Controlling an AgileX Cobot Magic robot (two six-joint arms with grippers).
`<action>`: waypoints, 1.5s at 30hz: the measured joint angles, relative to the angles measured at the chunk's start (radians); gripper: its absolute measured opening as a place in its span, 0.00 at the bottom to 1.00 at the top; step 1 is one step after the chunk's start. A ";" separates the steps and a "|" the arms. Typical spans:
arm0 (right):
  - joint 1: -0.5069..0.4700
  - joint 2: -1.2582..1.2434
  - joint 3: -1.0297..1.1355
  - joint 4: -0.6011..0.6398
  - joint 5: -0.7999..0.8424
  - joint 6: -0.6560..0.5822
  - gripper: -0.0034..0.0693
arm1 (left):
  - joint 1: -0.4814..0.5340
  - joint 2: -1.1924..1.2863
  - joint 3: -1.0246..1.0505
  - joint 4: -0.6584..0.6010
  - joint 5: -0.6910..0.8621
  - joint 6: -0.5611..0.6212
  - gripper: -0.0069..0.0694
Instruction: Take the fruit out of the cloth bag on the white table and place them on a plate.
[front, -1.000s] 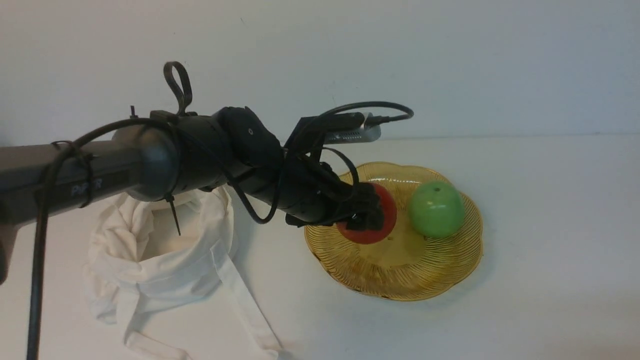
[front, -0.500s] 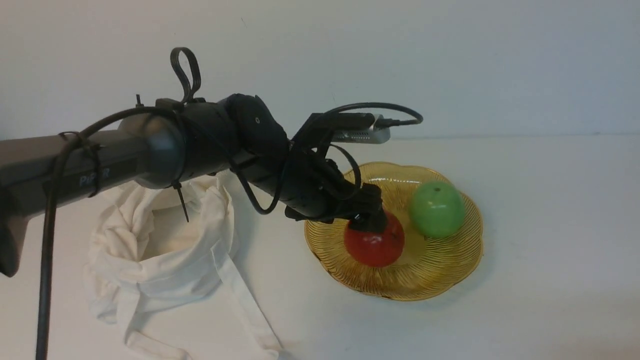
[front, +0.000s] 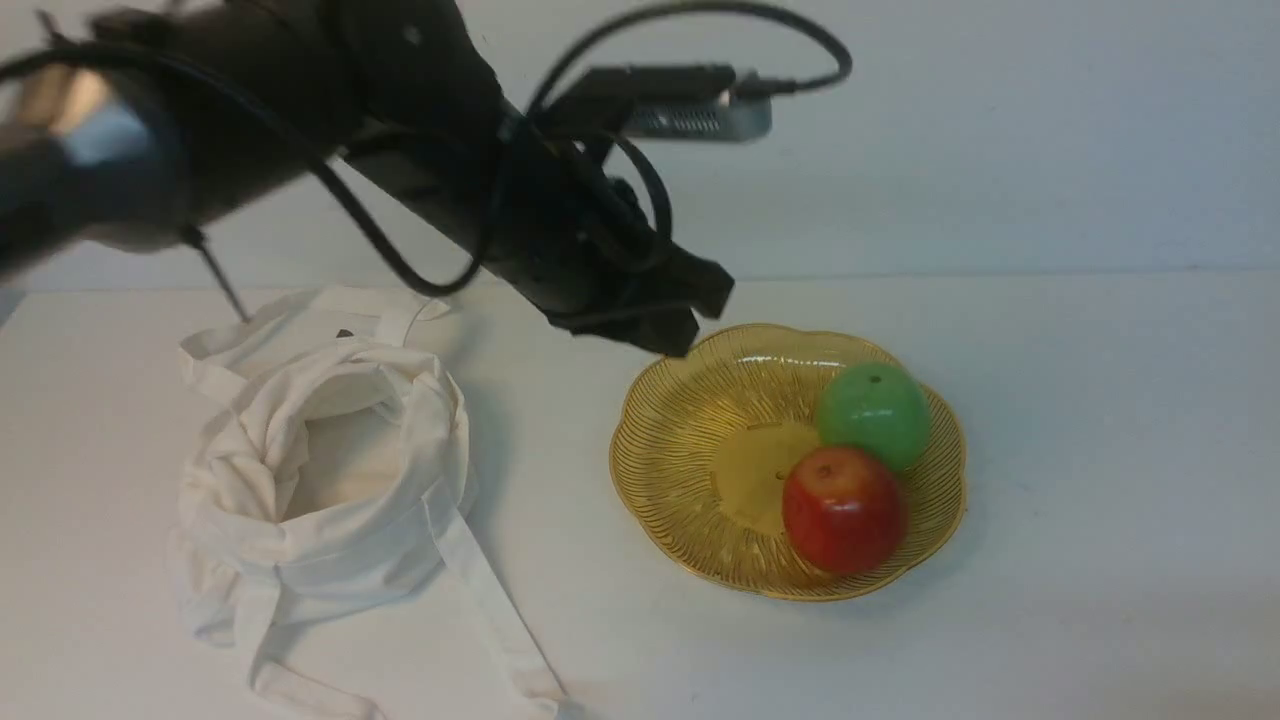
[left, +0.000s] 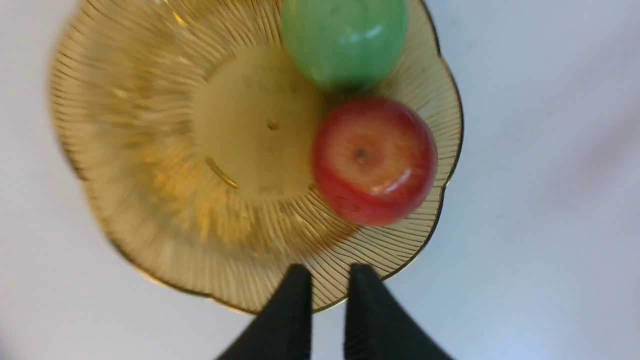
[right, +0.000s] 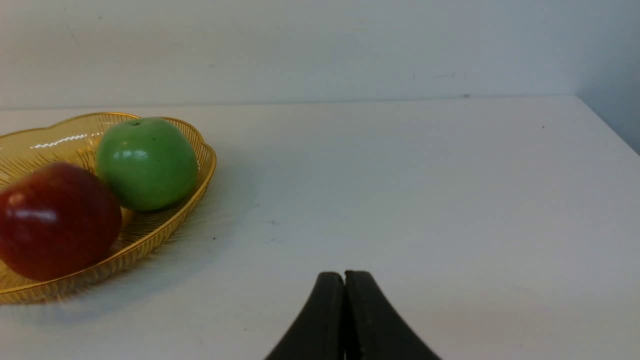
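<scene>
Placement looks complete: glossy red apple (front: 845, 510) sits beyond the closed, empty jaws of the left black gripper (left: 327, 300), on the scalloped amber plate (front: 680, 480) – next, withdraw clear; right black gripper (right: 345, 320) also closed, empty.

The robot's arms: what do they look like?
The left arm is mostly black with rounded joints, a looping black cable and a silvery camera. Both the left gripper and right gripper show dark, tapering fingers.
</scene>
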 joint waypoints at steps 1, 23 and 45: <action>0.000 0.000 0.000 0.000 0.000 0.000 0.03 | 0.000 -0.056 0.000 0.026 0.019 -0.022 0.10; 0.000 0.000 0.000 0.000 0.000 0.000 0.03 | 0.000 -0.722 0.179 0.118 0.139 -0.056 0.08; 0.000 0.000 0.000 0.000 0.000 0.000 0.03 | 0.094 -1.251 0.778 0.520 -0.246 -0.253 0.08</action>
